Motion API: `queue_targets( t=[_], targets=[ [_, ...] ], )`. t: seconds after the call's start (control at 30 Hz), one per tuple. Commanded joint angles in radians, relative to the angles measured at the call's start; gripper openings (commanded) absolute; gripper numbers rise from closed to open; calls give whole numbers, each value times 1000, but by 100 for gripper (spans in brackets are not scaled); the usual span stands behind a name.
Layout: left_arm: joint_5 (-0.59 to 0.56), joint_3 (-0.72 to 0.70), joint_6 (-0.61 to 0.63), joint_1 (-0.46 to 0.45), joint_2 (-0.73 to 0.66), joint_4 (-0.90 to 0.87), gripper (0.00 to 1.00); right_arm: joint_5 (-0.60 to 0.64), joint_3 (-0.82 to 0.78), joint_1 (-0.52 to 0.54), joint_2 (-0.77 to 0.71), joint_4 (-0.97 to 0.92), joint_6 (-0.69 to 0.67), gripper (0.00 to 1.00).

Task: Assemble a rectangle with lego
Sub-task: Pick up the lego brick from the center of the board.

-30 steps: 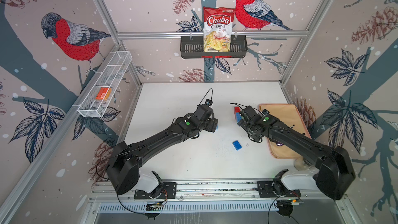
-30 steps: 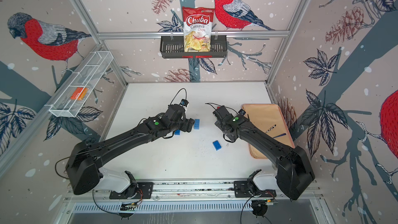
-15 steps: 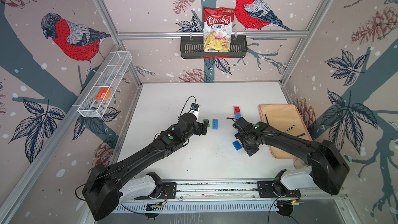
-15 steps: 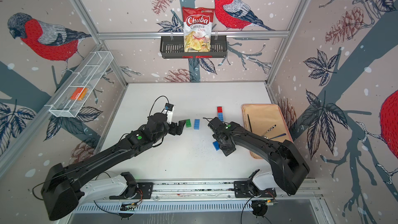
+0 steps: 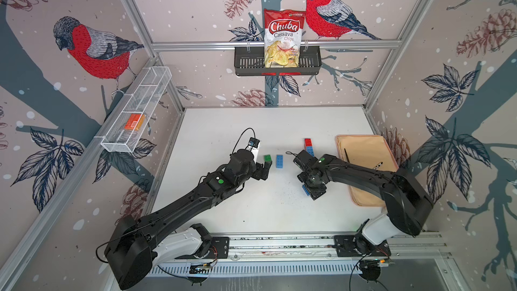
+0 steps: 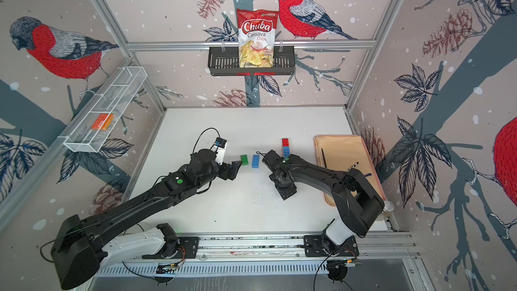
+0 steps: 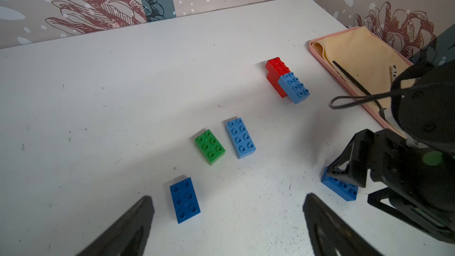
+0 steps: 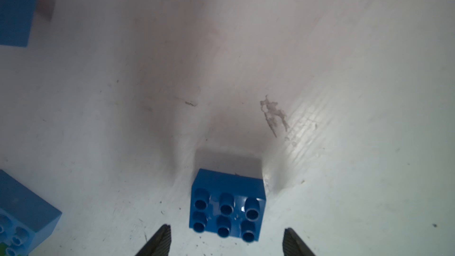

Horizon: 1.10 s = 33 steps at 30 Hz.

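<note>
**A:** Where is the left gripper (image 5: 264, 170)?

**B:** Over the middle of the white table (image 5: 251, 124), jaws wide apart and gripping nothing. Just past its tips lie the green six-stud plastic brick (image 5: 267, 158) and, beside it but not touching, the light blue eight-stud plastic brick (image 5: 279, 161).

**A:** Both top views show only those two there.

**B:** The left wrist view adds a dark blue six-stud plastic brick (image 7: 184, 200), flat on the table close to one finger (image 7: 133, 226). From above, the gripper hides it.

**A:** And the right gripper (image 5: 312, 190)?

**B:** It points down at the table, right of the middle. A top view gives only a sliver of blue at its side. The right wrist view shows a second dark blue plastic brick (image 8: 227, 205), studs up, between the fingers (image 8: 160, 242). Bare table shows on both sides of it, so the jaws are apart and not touching it.

**A:** What else?

**B:** A red plastic brick (image 7: 277, 66) joined to another light blue plastic brick (image 7: 294, 87) sits toward the right edge. It is near the pink tray (image 7: 312, 44), which holds a cream cloth (image 7: 357, 50).
</note>
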Motion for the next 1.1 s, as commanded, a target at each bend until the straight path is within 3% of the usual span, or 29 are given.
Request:
queue_targets(
  t=[0.0,0.27,0.6,0.77,0.9,1.07],
  targets=[
    [-25,-3,11,-9,-11,13,95,-9,11,-2,27,13,5,75],
    [-50,1,15,-15,0,2,95,-14,-11,-11,61,47,-3,63],
    [-58,7,18,-18,18,-8,95,-6,-35,-18,69,62,-22,63],
    [-78,11,14,-19,17,-14,95,55,4,-11,68,24,-63,49],
    [-70,44,-24,-1,18,-51,96,133,86,5,97,-19,-180,49],
    [173,89,-121,188,64,-141,96,261,261,22,182,-72,-470,51]
  ],
)
